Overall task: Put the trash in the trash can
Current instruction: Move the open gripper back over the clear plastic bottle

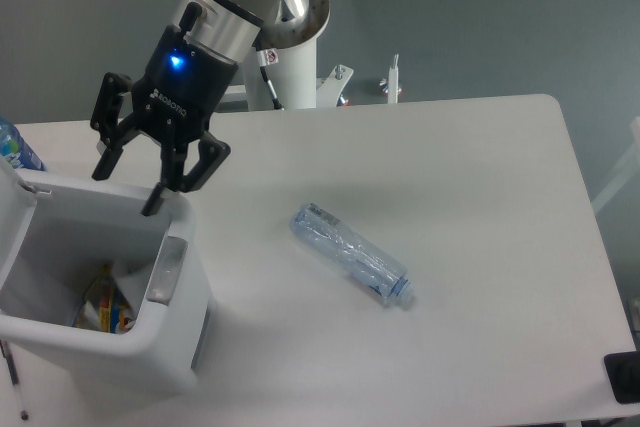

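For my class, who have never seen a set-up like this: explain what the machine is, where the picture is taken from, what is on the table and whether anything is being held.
The picture comes from one fixed camera looking down at a white table. The machine is a robot arm ending in a black two-finger gripper, a kind of mechanical pincer. Its fingers are spread open above the white rectangular plastic trash can at the table's left edge, and they hold nothing. Inside the can lie colourful packets; whether a clear wrapper is there too is hard to tell. A crushed clear bluish plastic bottle lies on its side in the middle of the table, apart from the can and untouched. That piece of trash is yet to be binned.
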Motion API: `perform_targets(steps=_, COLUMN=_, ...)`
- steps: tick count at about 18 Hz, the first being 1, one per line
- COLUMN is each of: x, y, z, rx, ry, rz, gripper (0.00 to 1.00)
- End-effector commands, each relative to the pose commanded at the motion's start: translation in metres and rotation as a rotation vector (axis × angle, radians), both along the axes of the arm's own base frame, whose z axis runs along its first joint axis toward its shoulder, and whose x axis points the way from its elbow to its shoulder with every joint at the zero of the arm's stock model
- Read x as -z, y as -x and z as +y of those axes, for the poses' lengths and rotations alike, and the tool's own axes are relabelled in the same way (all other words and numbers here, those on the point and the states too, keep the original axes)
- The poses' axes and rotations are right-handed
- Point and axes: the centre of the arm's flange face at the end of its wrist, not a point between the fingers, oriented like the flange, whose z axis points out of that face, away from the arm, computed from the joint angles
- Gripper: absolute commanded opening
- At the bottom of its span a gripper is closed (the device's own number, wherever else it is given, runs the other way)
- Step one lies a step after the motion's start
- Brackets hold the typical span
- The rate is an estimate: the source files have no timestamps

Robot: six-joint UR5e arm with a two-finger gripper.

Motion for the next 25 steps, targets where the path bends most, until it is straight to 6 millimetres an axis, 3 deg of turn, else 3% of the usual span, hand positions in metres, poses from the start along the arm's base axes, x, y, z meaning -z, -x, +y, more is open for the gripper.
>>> perform_targets(steps=2, x=-0.002, y=0.019, z=-0.009, rx=-0.037, ry=-0.002, rz=0.002, gripper=1.00)
perform_targets(steps=7, x=0.013, y=0.079, z=-0.028, rx=-0.134, ry=0.016, rz=-0.017, gripper=1.00)
perform_targets(steps=11, x=0.038, y=0.114, z=-0.012, rx=-0.160, ry=0.052, rz=-0.059, gripper=1.00)
perform_targets(steps=13, x=0.045, y=0.119, z=-0.011, rx=-0.180, ry=0.080, rz=-0.050, gripper=1.00)
perform_targets(steps=15, x=0.066, y=0.131, z=-0.009, rx=-0.221, ry=0.134, rz=-0.067, gripper=1.00)
perform_targets(steps=18, x=0.115, y=0.180, z=-0.017, rx=-0.334, ry=0.225, rz=-0.150, gripper=1.00)
perform_targets(steps=20, x=0.122, y=0.198, z=-0.019, rx=-0.396, ry=0.257, rz=-0.178, gripper=1.00)
perform_targets(steps=22, x=0.130, y=0.207, z=-0.022, rx=-0.448, ry=0.284, rz=-0.212, gripper=1.00)
perform_targets(steps=25, x=0.158, y=0.209, z=-0.026, rx=-0.534, ry=0.410, rz=-0.232, gripper=1.00)
